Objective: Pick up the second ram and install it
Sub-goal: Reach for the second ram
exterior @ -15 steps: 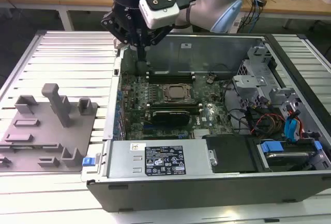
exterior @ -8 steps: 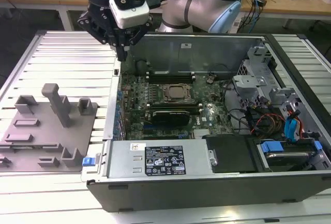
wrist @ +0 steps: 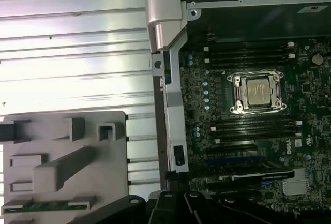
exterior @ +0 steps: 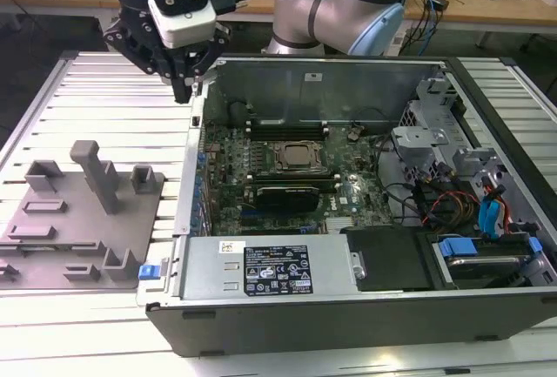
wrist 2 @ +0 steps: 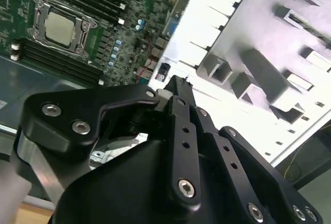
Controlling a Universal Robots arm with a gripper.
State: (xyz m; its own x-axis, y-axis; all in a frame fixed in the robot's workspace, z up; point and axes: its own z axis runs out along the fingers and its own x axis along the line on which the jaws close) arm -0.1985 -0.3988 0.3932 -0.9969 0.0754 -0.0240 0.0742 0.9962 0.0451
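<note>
Grey tray (wrist: 62,125) with second ram (wrist: 46,205) in first wrist view; pincer (exterior: 182,90) closed, empty

Open room: ribbed silver bench (exterior: 104,90) beside open black computer case (exterior: 348,312).
Obstacles: its steel side wall (exterior: 195,168); grey plastic tray's posts (exterior: 103,177).

Exterior view: a raised camera off the arm faces the open computer case (exterior: 348,320) over its near wall from mid range, with the grey tray (exterior: 139,220) on the exterior view's left. First wrist view: looks steeply down from well above. Second wrist view: sits close behind the gripper (wrist 2: 175,87), looking obliquely past it. All three share the CPU socket (exterior: 300,158) and the tray.
</note>
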